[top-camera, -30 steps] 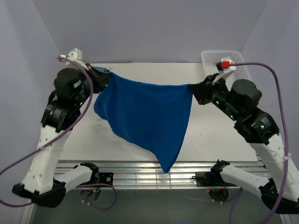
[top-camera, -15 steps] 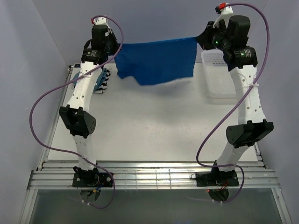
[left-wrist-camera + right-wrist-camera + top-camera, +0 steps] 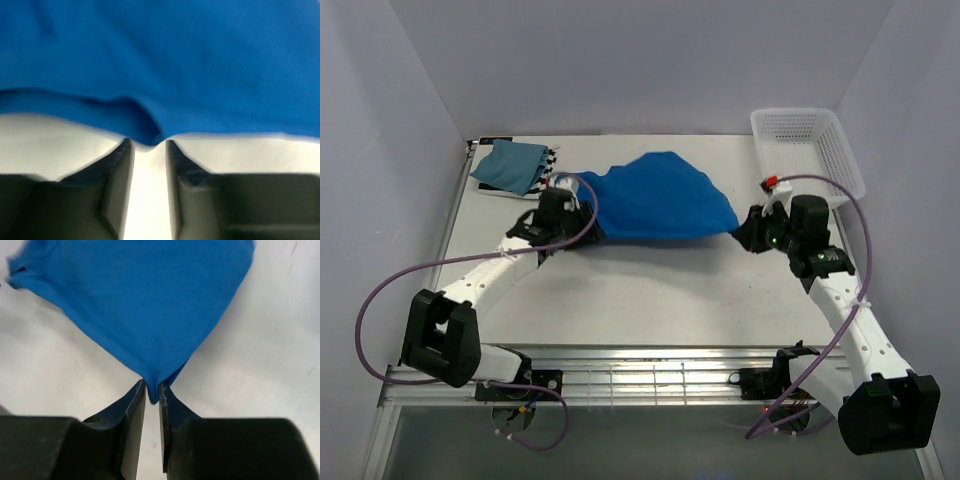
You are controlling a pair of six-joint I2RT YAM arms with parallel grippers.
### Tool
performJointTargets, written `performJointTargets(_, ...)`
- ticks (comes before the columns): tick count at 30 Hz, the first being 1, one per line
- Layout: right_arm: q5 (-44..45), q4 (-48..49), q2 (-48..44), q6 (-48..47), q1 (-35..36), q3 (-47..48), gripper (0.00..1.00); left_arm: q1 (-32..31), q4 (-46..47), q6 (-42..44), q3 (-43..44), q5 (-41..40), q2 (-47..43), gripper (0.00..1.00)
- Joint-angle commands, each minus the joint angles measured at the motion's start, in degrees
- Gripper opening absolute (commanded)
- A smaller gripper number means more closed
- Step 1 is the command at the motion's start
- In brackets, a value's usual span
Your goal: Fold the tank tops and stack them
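Note:
The royal blue tank top [image 3: 655,195] is coming down over the table's back middle. My left gripper [image 3: 580,214] sits at its left edge. In the left wrist view the jaws stand open, with the top's hem [image 3: 145,135] just at the fingertips [image 3: 125,147] of that gripper [image 3: 147,144]. My right gripper [image 3: 742,229] is at the top's right corner. Its jaws [image 3: 152,388] are slightly parted, and the blue corner [image 3: 152,377] rests loosely between them. A folded teal tank top [image 3: 508,163] lies at the back left on the striped tank top [image 3: 550,165], of which only an edge shows.
A white lattice basket [image 3: 798,113] stands at the back right corner, just behind the right arm. Purple cables loop from both arms over the near half of the table [image 3: 650,290]. Walls close in the left, right and back sides.
Both arms came down from holding the royal blue top stretched high in the air. The top is now coming down over the table, and both grippers have parted their jaws.

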Motion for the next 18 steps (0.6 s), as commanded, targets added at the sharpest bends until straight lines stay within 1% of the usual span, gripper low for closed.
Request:
performJointTargets(1,-0.49,-0.58,-6.25,3.3,-0.19,-12.8,0.25,-6.78,-4.31,-10.56,-13.03,-1.85,-5.91,0.73)
performJointTargets(2,-1.02,-3.73,-9.05,4.28,-0.1,-15.35,0.38,-8.97,-6.76,-13.28,-15.14,-2.64,-7.42,0.94)
performJointTargets(3,-2.94,-6.2,-10.3,4.9,-0.1,-17.99,0.61,-9.6,-13.05,-15.04,-15.42,-3.69,-9.01,0.98)
performJointTargets(4,-3.13,-8.4,-11.62,5.86,-0.01,-18.62,0.67,-9.87,-15.29,-16.37,-15.6,-5.35,-12.33,0.98)
performJointTargets(6,-2.96,-10.87,-15.75,6.92,-0.01,-18.81,0.82,-10.22,-19.15,-17.96,-15.34,-5.46,-15.6,0.98)
performJointTargets(7,-2.26,-11.49,-16.89,7.53,-0.01,-18.2,0.94,-10.31,-20.05,-18.4,-14.9,-5.63,-17.96,0.98)
performJointTargets(8,-0.86,-12.02,-17.95,7.8,0.08,-17.32,0.9,-10.4,-20.49,-18.4,-14.37,-5.55,-18.77,0.98)
performJointTargets(10,-0.58,-13.77,-17.09,7.37,0.08,-13.89,0.9,-10.4,-21.9,-19.63,-12.09,-6.59,-19.13,0.98)
performJointTargets(13,-1.2,-13.52,-14.28,6.92,-0.01,-11.25,0.9,-10.4,-21.99,-19.9,-8.14,-11.59,-15.98,0.98)
performJointTargets(14,-0.85,-12.99,-11.83,7.01,0.08,-10.9,0.9,-10.4,-22.17,-19.9,-6.91,-14.57,-12.31,0.98)
performJointTargets(17,-1.8,-9.75,-6.63,7.62,-0.01,-9.4,0.9,-10.31,-22.78,-19.02,-0.94,-16.18,-4.92,0.98)
performJointTargets(18,-2.33,-8.43,-5.31,8.32,-0.01,-9.14,0.9,-10.22,-22.96,-18.93,0.65,-17.22,0.33,0.98)
